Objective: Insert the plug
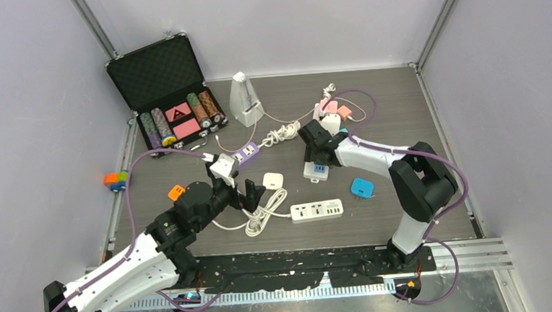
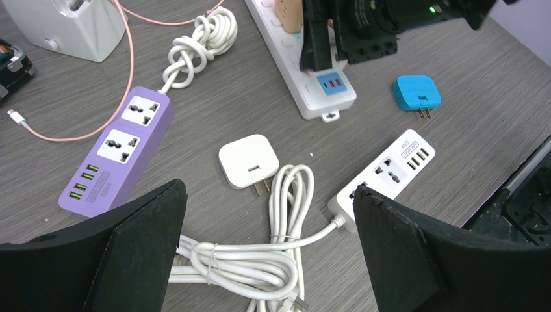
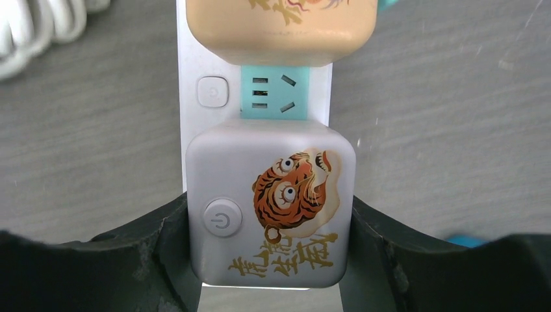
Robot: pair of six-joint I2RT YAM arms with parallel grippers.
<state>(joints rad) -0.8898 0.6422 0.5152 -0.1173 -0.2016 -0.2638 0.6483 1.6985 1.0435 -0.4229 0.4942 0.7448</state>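
Note:
My right gripper (image 3: 269,224) is shut on a white square plug with a tiger print (image 3: 269,205), one finger on each side. The plug sits on a long white power strip (image 3: 188,65), right below a free teal socket (image 3: 273,94) and a peach plug (image 3: 279,29). I cannot tell how deep its prongs are. In the top view the right gripper (image 1: 316,150) is over that strip (image 1: 316,169). My left gripper (image 2: 269,214) is open and empty, above a tied white cable bundle (image 2: 260,260).
A white two-prong adapter (image 2: 249,161), a purple power strip (image 2: 117,159), a short white strip (image 2: 390,172) and a blue adapter (image 2: 417,92) lie around the left gripper. A metronome (image 1: 243,98) and an open case of chips (image 1: 164,90) stand at the back left.

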